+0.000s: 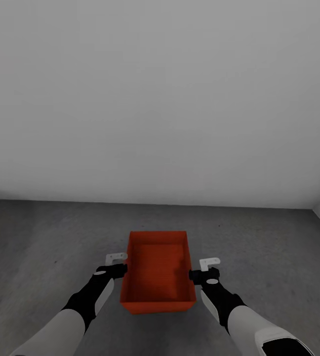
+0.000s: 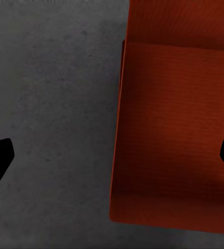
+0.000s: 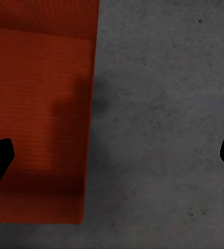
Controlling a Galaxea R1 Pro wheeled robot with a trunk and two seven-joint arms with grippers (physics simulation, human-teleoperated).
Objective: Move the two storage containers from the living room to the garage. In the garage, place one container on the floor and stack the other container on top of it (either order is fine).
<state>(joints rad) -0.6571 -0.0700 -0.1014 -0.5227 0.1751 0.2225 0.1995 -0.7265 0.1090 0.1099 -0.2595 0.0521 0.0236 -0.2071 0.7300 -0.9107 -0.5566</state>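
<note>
red-orange container [image 1: 157,274] on floor [image 1: 41,237], between both spread-fingered tools.

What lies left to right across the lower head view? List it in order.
Left tool → red-orange storage container on the grey concrete floor → right tool. Each tool straddles one side wall of the container, fingers spread.

Dark grey mottled concrete floor [image 1: 41,237] runs back to plain white-grey wall [image 1: 160,99]. One red-orange open-top storage container [image 1: 157,269] sits directly on floor, centre near, long side running away from robot, interior bare. Container's shadow falls on concrete just beside its side wall in right wrist view.
</note>
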